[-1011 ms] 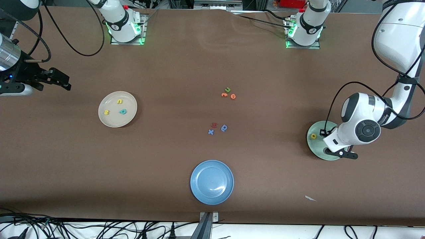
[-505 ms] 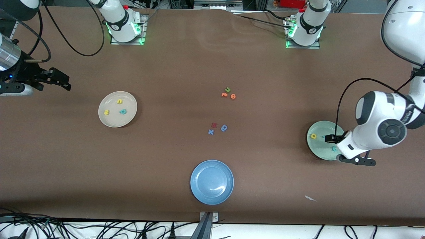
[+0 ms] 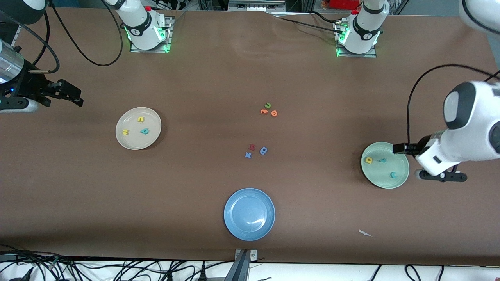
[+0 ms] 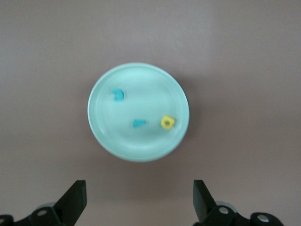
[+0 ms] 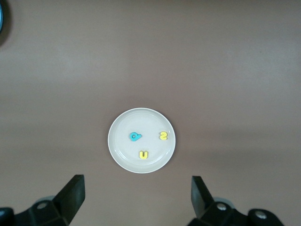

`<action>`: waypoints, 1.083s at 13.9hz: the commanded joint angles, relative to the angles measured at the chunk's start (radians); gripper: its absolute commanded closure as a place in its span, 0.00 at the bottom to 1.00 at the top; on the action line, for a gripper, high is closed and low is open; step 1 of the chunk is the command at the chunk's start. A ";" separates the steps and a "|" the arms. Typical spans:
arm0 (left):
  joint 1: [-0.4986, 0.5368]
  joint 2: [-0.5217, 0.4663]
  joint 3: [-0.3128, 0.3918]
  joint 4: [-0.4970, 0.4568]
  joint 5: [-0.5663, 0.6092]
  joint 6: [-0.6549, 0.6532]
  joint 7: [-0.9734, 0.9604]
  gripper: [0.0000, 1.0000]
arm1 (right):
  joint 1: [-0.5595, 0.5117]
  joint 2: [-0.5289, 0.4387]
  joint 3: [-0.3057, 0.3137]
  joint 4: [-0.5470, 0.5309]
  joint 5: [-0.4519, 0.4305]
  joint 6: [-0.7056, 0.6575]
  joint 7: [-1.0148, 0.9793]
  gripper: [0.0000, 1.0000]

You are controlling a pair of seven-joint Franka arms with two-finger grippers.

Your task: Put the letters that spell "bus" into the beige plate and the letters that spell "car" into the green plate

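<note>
Left gripper [image 4: 138, 200] hangs above the green plate [image 3: 402, 177], right gripper [image 5: 136, 197] above the beige plate [image 3: 150, 142]; both fingers wide, empty

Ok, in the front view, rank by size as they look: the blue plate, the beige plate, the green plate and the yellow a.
1. Round blue plate, though it lies nearest the camera, so that may flatter it.
2. Round cream-beige plate and round pale green plate, too alike to rank.
3. Tiny yellow foam "a", smallest by far.

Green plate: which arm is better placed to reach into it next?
Left, probably. The left gripper hangs open beside the green plate; the right gripper waits open near the beige plate.
</note>
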 commanded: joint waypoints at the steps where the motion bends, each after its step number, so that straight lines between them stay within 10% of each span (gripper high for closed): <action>1: -0.096 -0.164 0.129 -0.072 -0.093 -0.079 0.051 0.00 | -0.010 0.000 0.008 0.014 -0.008 -0.009 0.009 0.00; 15: -0.192 -0.354 0.222 -0.118 -0.098 -0.113 0.067 0.00 | -0.010 0.003 0.010 0.015 -0.016 -0.005 -0.006 0.00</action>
